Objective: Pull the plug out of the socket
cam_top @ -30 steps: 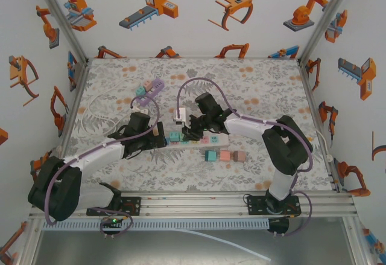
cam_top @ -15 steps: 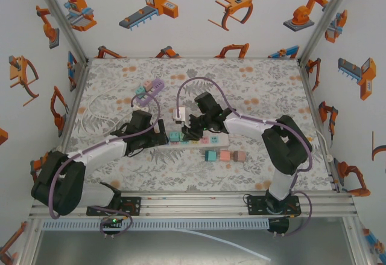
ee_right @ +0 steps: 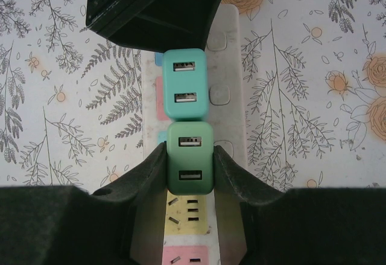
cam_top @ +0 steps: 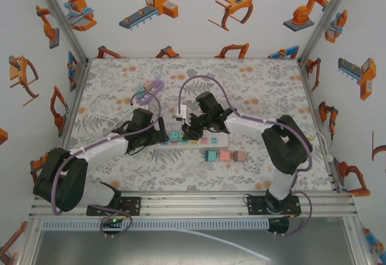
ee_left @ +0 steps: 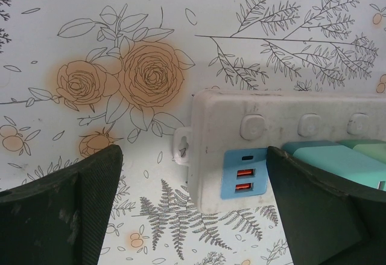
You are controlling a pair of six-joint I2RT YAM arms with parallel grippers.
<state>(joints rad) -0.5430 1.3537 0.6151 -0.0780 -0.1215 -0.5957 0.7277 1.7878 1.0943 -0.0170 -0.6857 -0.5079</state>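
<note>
A white power strip (cam_top: 216, 139) lies across the middle of the table, and its sockets are the socket of the task. A green USB plug (ee_right: 190, 158) stands in the strip, and my right gripper (ee_right: 189, 174) is shut on its two sides. A teal plug (ee_right: 184, 84) sits in the socket just beyond it. At the strip's left end, which carries a blue USB panel (ee_left: 243, 173), my left gripper (ee_left: 196, 207) stands open. One finger (ee_left: 72, 210) is off to the side over the table and the other (ee_left: 329, 207) is over the strip. In the top view both grippers meet at the strip, the left gripper (cam_top: 158, 137) and the right gripper (cam_top: 192, 133).
Three loose plug cubes, teal (cam_top: 210, 155), pink (cam_top: 225, 155) and brown (cam_top: 239, 156), lie just in front of the strip. A purple power strip (cam_top: 152, 88) with plugs lies at the back left. A small white camera (cam_top: 179, 113) sits on the right gripper.
My left gripper has barely moved at the strip's left end, and its jaws have narrowed slightly. The right gripper has stayed shut on the green plug.
</note>
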